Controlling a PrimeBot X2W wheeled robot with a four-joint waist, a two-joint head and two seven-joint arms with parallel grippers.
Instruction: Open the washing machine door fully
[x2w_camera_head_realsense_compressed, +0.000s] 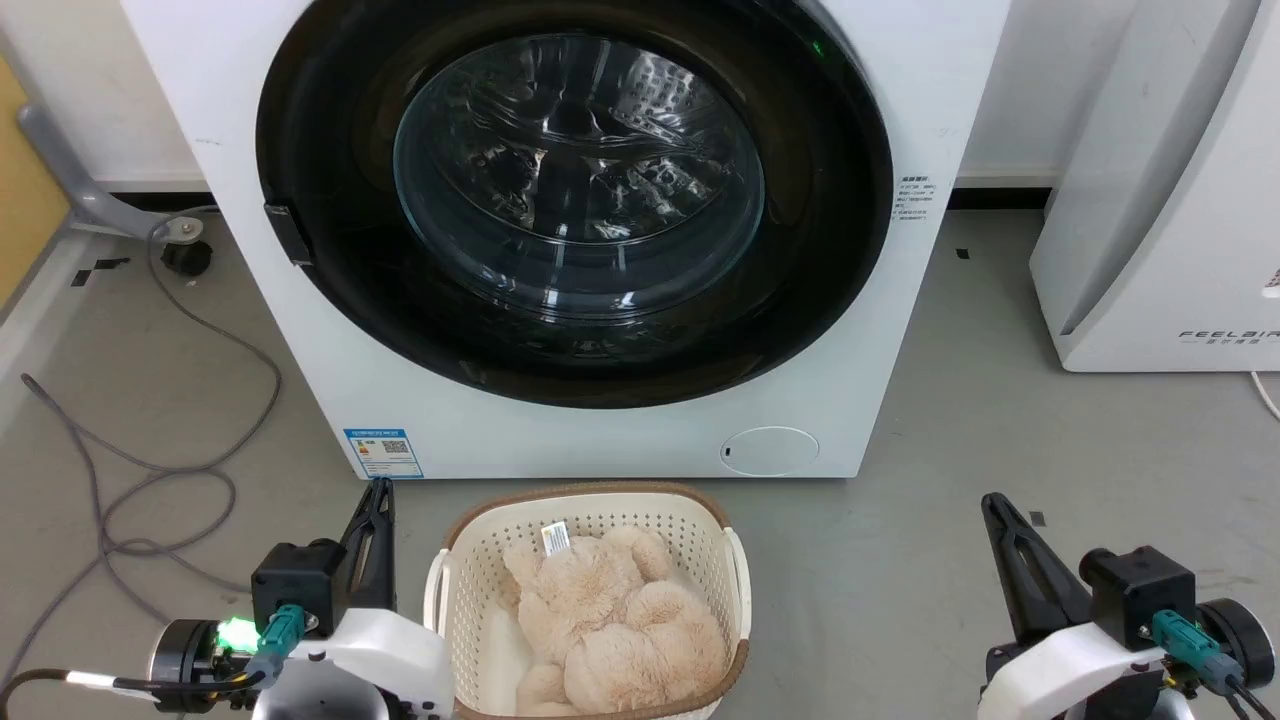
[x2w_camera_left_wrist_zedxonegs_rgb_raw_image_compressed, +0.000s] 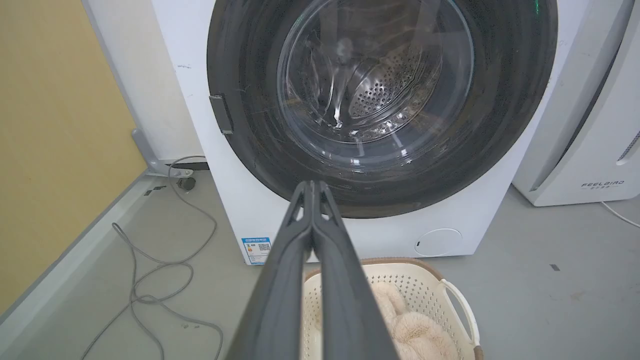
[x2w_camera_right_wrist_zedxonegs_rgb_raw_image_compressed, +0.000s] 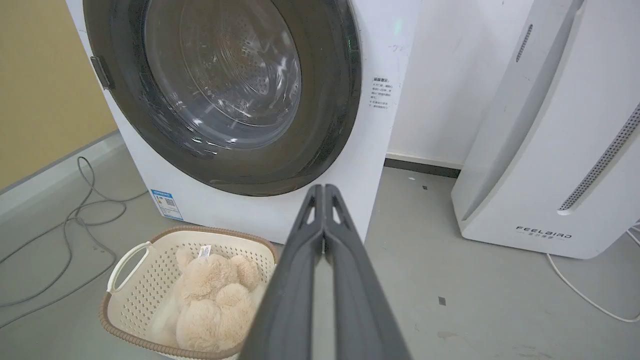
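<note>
Facing the washer (x2w_camera_head_realsense_compressed: 600, 440), the door (x2w_camera_head_realsense_compressed: 575, 190) is seen shut, flush in the white front, far centre. Left gripper (x2w_camera_head_realsense_compressed: 379, 492) and right gripper (x2w_camera_head_realsense_compressed: 990, 500) are held low and near, well apart from it, fingers of each pressed together, nothing held. A basket (x2w_camera_head_realsense_compressed: 590, 497) with a plush toy (x2w_camera_head_realsense_compressed: 610, 610) is set just before the washer. Risk judged: basket knocked on the reach; closed fingers slipped off the dark tab (x2w_camera_head_realsense_compressed: 288, 232) at the door's left edge, door left ajar.

FEELBIRD on white appliance (x2w_camera_right_wrist_zedxonegs_rgb_raw_image_compressed: 550, 150), washing machine (x2w_camera_right_wrist_zedxonegs_rgb_raw_image_compressed: 385, 150) blue label (x2w_camera_right_wrist_zedxonegs_rgb_raw_image_compressed: 166, 204) illegible
</note>
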